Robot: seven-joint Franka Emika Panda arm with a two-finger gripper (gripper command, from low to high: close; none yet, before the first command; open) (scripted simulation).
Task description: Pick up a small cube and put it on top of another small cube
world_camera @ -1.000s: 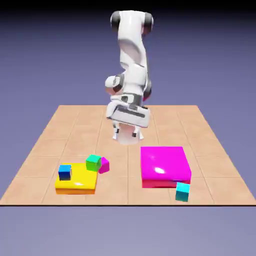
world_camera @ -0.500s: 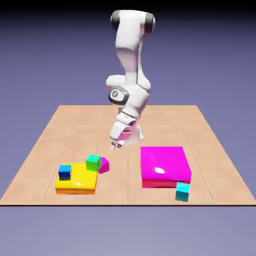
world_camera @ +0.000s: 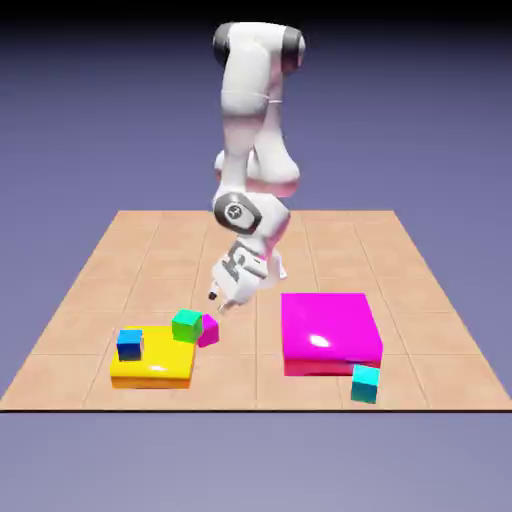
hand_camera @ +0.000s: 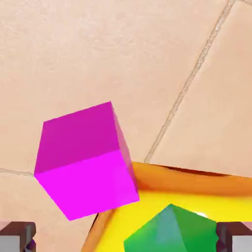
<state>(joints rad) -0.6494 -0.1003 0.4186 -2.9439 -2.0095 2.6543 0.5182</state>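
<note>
The small magenta cube (world_camera: 208, 329) rests on the table against the corner of a flat yellow slab (world_camera: 150, 364). Beside it, the small green cube (world_camera: 186, 324) stands on that slab. My gripper (world_camera: 218, 299) hangs tilted just above and behind the magenta cube, open and holding nothing. In the hand view the magenta cube (hand_camera: 86, 160) fills the left middle, and the green cube (hand_camera: 172, 231) pokes up at the bottom over the yellow slab (hand_camera: 216, 199). My gripper (hand_camera: 126, 238) shows both grey fingertips (hand_camera: 17, 237) far apart at the bottom corners.
A small blue cube (world_camera: 130, 344) sits on the yellow slab's left end. A big flat magenta slab (world_camera: 330, 332) lies at the exterior view's right, with a small teal cube (world_camera: 365, 383) at its near right corner.
The arm has swung down and toward the exterior view's left, bringing the open gripper from over the table's middle to just above the magenta cube. No cube has moved.
</note>
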